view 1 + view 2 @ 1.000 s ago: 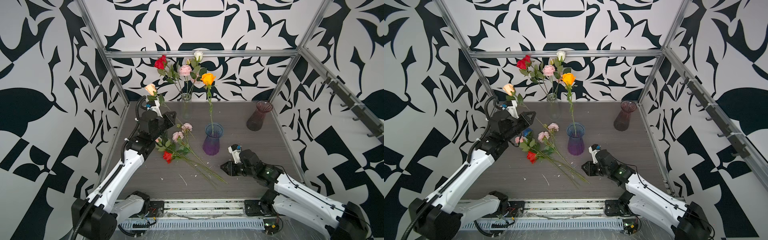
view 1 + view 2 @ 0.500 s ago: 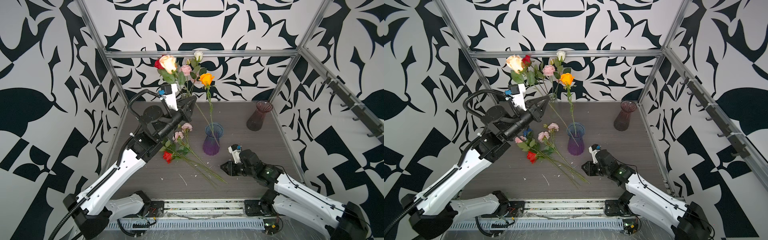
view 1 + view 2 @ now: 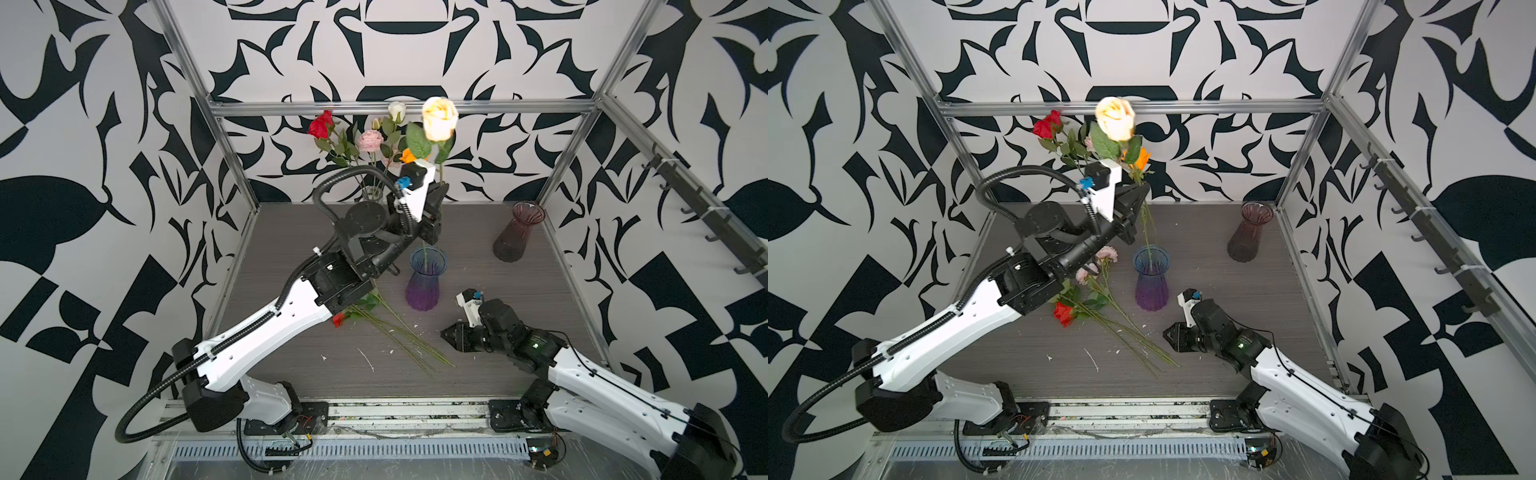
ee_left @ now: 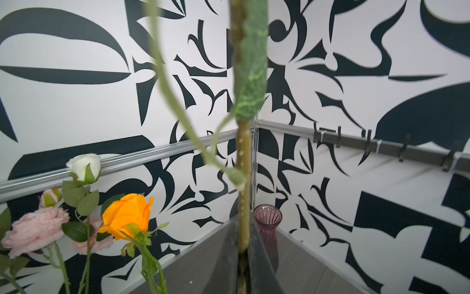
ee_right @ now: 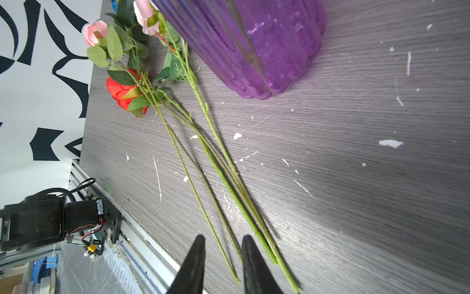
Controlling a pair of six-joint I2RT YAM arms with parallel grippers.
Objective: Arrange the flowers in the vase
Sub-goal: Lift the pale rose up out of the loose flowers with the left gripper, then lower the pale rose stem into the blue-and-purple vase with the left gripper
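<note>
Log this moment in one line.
left hand: shut on peach rose, near purple vase | right hand: open, empty | loose flowers: on table

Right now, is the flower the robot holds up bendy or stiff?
Likely fairly stiff: the peach rose stands straight above the shut left gripper without drooping. Its bloom looks big for such a thin stem, so it may wobble when swung.
</note>
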